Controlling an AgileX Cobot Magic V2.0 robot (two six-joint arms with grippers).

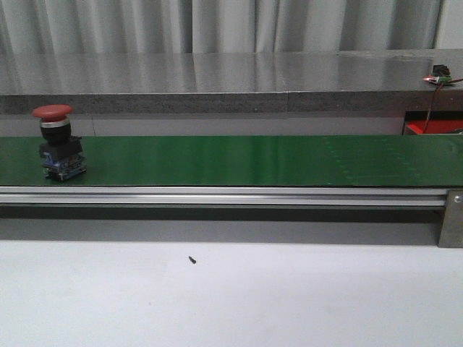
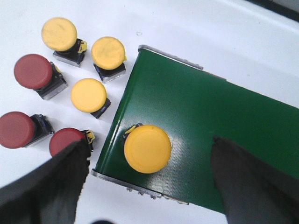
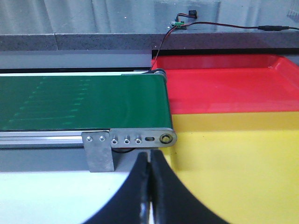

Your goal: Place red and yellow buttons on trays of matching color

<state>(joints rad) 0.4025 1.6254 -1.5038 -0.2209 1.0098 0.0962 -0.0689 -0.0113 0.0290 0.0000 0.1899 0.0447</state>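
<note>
Standing: red button (image 1: 56,141) upright on green belt (image 1: 239,160), far left in front view, apart from both arms.
Left gripper (image 2: 149,172): fingers (image 2: 51,184) spread wide, holding nothing, bases cut off by frame edge.
Belt end: yellow button (image 2: 147,148) sits between the spread fingers, touching neither.
White table (image 2: 224,28): loose buttons just beside belt end, three yellow, three red; one red (image 2: 67,140) partly hidden behind a finger.
Right gripper (image 3: 150,172): fingers pressed together, nothing between; base cut off.
Trays: red tray (image 3: 224,81) and yellow tray (image 3: 233,163) past belt's other end, both cropped.
</note>
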